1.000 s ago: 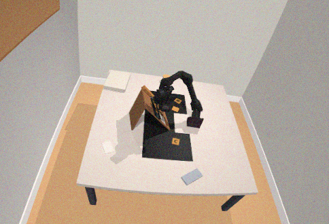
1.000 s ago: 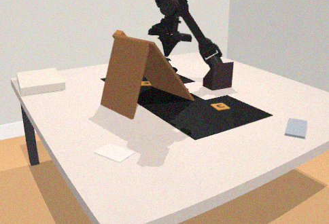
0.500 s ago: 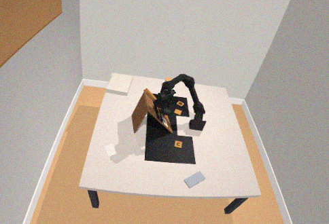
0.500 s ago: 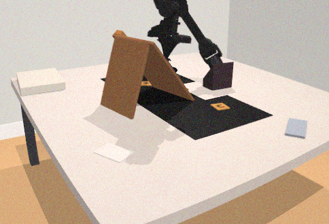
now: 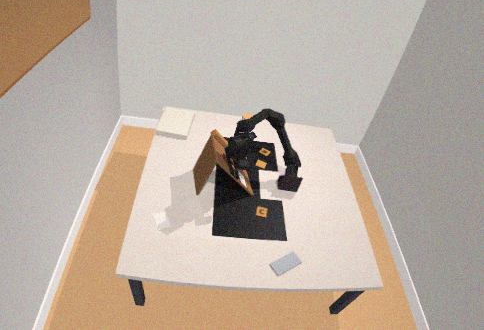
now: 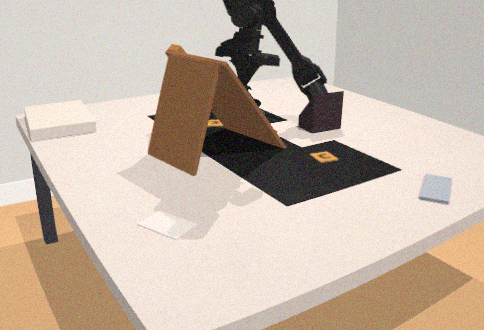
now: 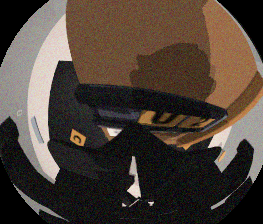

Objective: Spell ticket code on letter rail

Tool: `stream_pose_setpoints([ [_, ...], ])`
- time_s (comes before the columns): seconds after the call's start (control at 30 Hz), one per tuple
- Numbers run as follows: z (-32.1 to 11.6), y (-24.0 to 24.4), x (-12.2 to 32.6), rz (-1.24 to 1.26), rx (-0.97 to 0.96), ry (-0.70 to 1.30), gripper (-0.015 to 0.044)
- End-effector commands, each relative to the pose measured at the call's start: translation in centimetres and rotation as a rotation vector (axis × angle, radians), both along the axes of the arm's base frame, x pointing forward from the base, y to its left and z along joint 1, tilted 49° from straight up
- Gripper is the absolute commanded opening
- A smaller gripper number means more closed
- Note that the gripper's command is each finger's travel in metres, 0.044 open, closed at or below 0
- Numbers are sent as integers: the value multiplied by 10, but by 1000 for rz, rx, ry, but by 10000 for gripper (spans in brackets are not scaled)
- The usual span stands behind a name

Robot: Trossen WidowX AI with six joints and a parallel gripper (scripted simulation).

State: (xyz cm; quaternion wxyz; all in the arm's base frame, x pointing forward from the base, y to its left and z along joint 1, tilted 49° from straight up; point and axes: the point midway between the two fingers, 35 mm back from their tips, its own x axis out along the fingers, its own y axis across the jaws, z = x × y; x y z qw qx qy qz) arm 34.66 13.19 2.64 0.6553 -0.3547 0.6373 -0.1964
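The brown board [image 5: 205, 169] [image 6: 182, 112] [image 7: 106, 45] leans like a tent. In the wrist view its dark rail [image 7: 91, 91] holds a U tile [image 7: 163, 119] and, right of it, a 2 tile [image 7: 203, 121]; the slot left of them shows no tile. A white patch, perhaps the ticket [image 5: 243, 178] [image 7: 113, 132], is below the rail; its print is unreadable. My gripper [image 7: 133, 126] is shut and empty, its tips close to the board's face below the rail. A C tile [image 5: 262, 212] [image 6: 324, 156] [image 7: 77, 137] lies loose. Two more tiles [image 5: 264, 151] [image 5: 261, 163] lie behind.
Black mats [image 5: 235, 227] [image 6: 290, 187] lie under the board and loose tiles. A blue-grey block [image 5: 285, 263] [image 6: 436, 188] is near the front edge, a white card [image 5: 160, 220] [image 6: 167, 225] left of the board, a cream slab [image 5: 176, 123] [image 6: 60, 119] at the back left. An orange-topped object [image 5: 247, 116] stands behind the arm.
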Motion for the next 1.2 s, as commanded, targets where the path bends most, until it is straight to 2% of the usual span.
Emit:
stream_pose_setpoints([
  [0.0, -3, -1, 2, 4, -6, 3, 0],
  [1.17, -5, -7, 9, 4, -6, 3, 0],
])
